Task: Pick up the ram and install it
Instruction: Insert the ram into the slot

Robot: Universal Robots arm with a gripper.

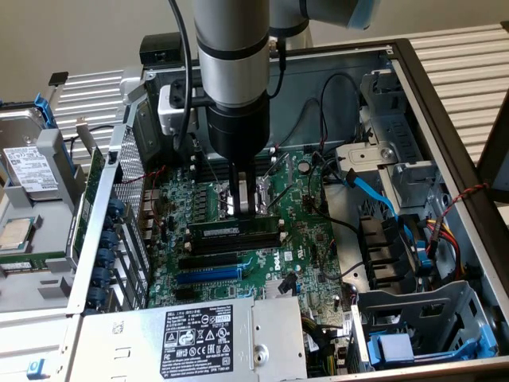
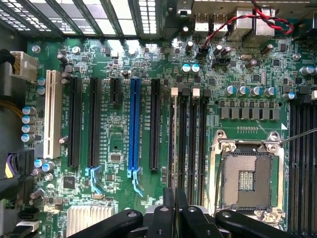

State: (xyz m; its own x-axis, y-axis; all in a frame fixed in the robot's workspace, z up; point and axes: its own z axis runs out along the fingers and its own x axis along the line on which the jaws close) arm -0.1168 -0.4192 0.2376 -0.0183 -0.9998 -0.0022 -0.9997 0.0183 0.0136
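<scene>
A grey Universal Robots arm reaches straight down into an open grey metal computer case [image 1: 445, 119], and its gripper [image 1: 247, 207] hangs over the middle of the green motherboard [image 1: 310, 231]. In the wrist view, the two dark fingers of the gripper [image 2: 174, 210] are pressed together, with almost no gap between the tips.

The ram [image 1: 235, 229] is a long, thin green circuit-board stick with black chips and a white label strip. It stands upright on its long edge in a black memory slot directly under the fingertips. This slot is the one nearest the row of expansion slots. In the wrist view the ram [image 2: 173, 144] appears edge-on as a thin line running away from the fingertips, next to three empty black memory slots [image 2: 193, 144]. The fingertips are at the stick's top edge, but I cannot tell whether they pinch it or only rest on it.

One black slot separates the ram from the long blue expansion slot [image 1: 208, 274] [image 2: 133, 124]. On the far side of the memory slots lies the square silver-framed processor socket [image 2: 246, 178]. A silver power-supply box with a black label [image 1: 199, 334] sits at the case's near edge in the exterior view.
</scene>
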